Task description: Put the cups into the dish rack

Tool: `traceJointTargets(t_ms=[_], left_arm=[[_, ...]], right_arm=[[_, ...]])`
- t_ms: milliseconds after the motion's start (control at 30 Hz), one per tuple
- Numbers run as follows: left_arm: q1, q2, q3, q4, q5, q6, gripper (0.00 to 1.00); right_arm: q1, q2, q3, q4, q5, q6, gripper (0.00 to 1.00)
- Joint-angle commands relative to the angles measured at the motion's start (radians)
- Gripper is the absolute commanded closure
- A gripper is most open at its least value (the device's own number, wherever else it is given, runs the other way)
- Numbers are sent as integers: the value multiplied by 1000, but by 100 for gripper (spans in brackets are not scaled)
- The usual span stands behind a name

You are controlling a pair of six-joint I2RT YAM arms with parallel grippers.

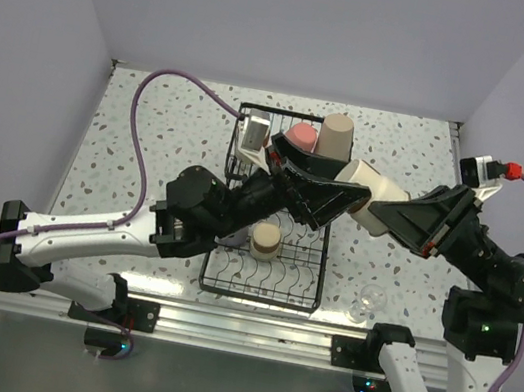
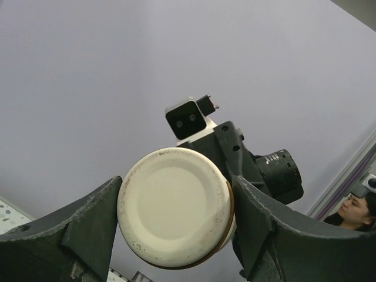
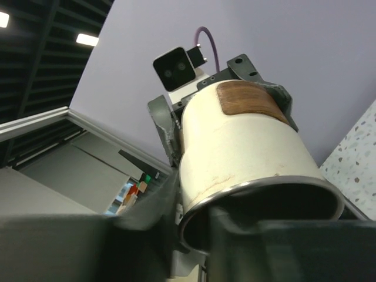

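Handover of the cream cup [image 1: 370, 187] seemed in hand, mid-frame above the dish rack [image 1: 321, 267]. The left tool [image 2: 176, 194] was clamped on its base; the right tool [image 3: 194, 241] met its rim, grip unclear. Next, one tool probably needed to release.

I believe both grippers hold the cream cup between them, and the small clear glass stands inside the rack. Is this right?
Not quite. The top view shows the clear glass on the table, right of the rack, not inside it. The left gripper does hold the cream cup, but the right gripper is letting go of it.
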Motion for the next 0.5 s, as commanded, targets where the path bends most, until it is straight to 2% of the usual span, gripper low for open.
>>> traceJointTargets(t_ms=[0,100,233,367,467], left_arm=[[-7,-11,29,24,22,10,100],[-7,-34,15,13,5,11,100],[-7,-69,-11,-13,-41,20,100],[-7,-106,-13,-93,-92,43,100],[-7,-147,-4,-171,-147,66,100]], right_arm=[[7,-2,3,-114,-26,-96,57],[13,-5,21,-191,-29,-151,27],[17,-6,55,-345,-28,-249,9],[28,-9,94,-482,-25,-379,2],[42,-2,159,-612,-8,-491,2]])
